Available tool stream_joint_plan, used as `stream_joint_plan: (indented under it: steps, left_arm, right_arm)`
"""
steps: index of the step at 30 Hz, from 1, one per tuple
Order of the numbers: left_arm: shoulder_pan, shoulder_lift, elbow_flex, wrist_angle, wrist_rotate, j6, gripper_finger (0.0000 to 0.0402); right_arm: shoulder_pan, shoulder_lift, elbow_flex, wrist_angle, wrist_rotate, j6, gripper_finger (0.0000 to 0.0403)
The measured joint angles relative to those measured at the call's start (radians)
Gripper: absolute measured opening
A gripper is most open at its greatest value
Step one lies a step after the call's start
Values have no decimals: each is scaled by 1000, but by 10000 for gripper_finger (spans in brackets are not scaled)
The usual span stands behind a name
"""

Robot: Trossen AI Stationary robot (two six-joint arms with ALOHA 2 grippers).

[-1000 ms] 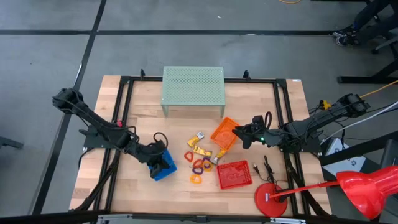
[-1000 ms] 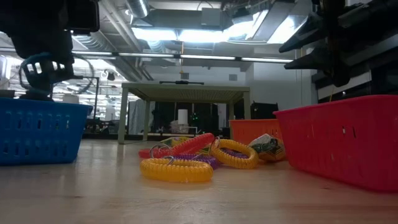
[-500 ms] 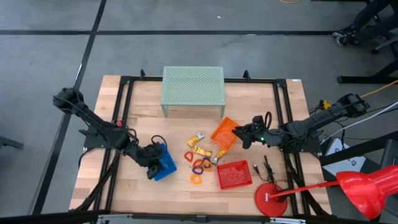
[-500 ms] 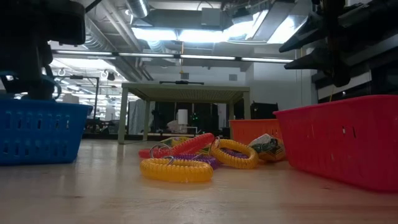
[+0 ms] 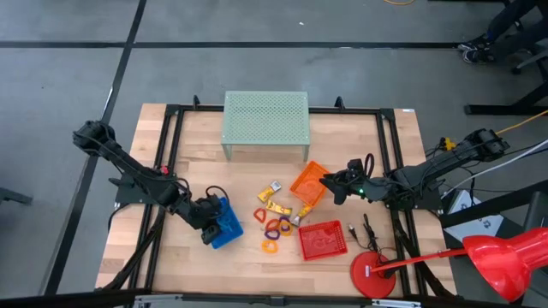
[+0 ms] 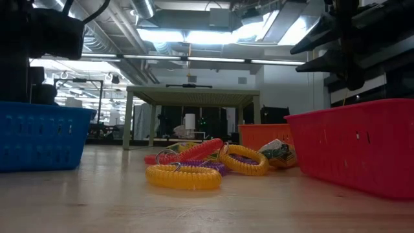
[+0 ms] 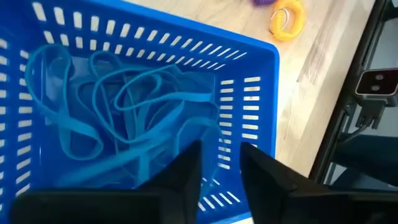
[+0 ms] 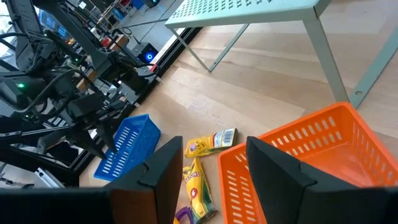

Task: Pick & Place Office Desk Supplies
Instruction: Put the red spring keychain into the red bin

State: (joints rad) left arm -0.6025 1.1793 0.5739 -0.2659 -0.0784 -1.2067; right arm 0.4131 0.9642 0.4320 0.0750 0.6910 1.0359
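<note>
My left gripper [image 5: 208, 228] hovers over the left side of the blue basket [image 5: 228, 221], open with a narrow gap [image 7: 221, 169] and holding nothing. Thin blue loops [image 7: 124, 106] lie tangled on that basket's floor. My right gripper [image 5: 332, 185] hangs open [image 8: 214, 168] above the near rim of the tilted orange basket [image 8: 311, 155], also holding nothing. On the table between the baskets lie red, purple and orange coil loops [image 5: 276, 228], a yellow loop [image 6: 183, 176] and yellow-and-white packs [image 8: 202, 146].
A red basket [image 5: 324, 239] stands near the table's near edge, right of the loops. The pale green perforated stand [image 5: 265, 120] stands at the far edge. A big red round-based object [image 5: 372, 274] sits at the near right corner. Bare wood lies left of the blue basket.
My left gripper has drawn back from over the middle of the blue basket toward the table's left. The blue loop that hung from it a second ago has sunk below the basket's rim and no longer shows in the low view. My right arm kept still.
</note>
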Motion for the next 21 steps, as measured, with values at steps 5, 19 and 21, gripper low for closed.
stream_joint_plan:
  steps: [5,19,21]
  left_arm:
    - [0,0,0,3,-5,-15,163]
    - [6,-127,0,431,-397,79,196]
    - [24,-142,0,547,-451,156,194]
  right_arm:
    - [0,0,0,25,-7,25,178]
    - [-20,6,65,510,-192,-229,178]
    - [-38,41,159,440,-232,-281,178]
